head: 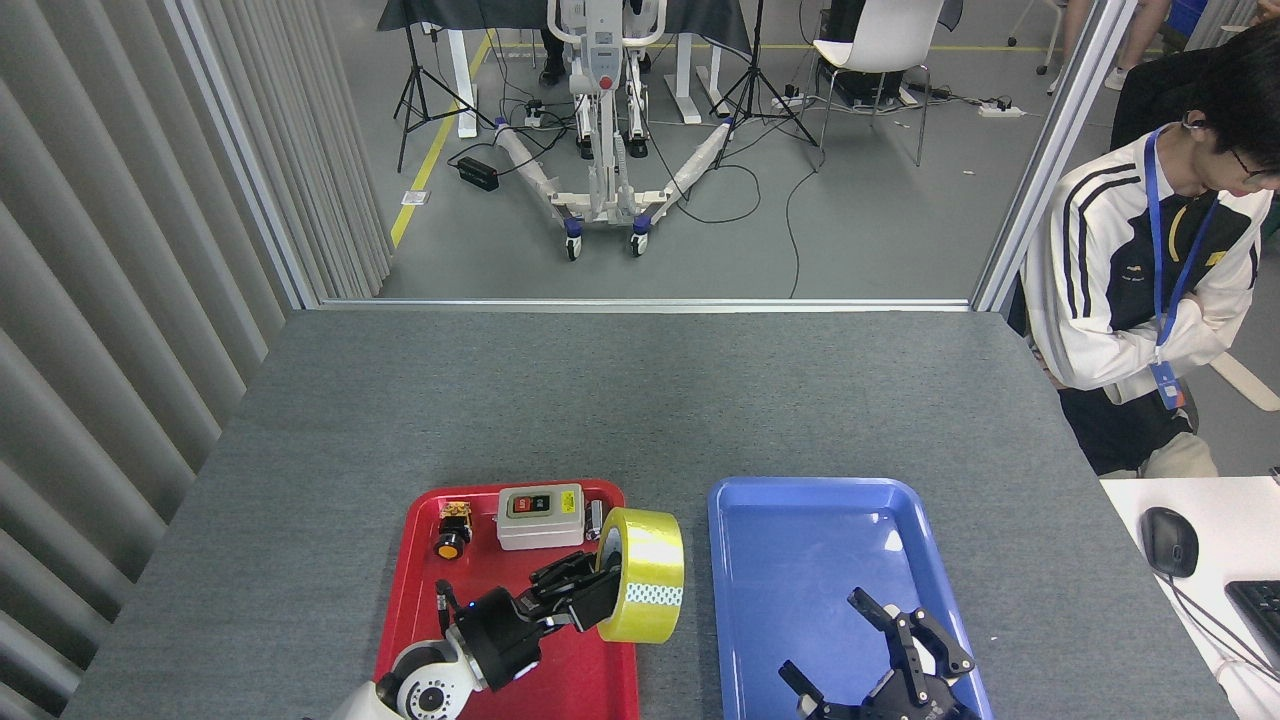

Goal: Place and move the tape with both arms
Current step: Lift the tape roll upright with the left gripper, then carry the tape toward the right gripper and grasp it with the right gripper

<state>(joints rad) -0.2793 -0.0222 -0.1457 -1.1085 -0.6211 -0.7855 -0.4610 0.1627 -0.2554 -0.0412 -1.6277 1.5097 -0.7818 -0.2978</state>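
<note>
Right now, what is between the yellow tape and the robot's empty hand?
In the head view, only a strip of bare grey table and the blue tray's left rim and floor separate the tape from the right gripper.
</note>
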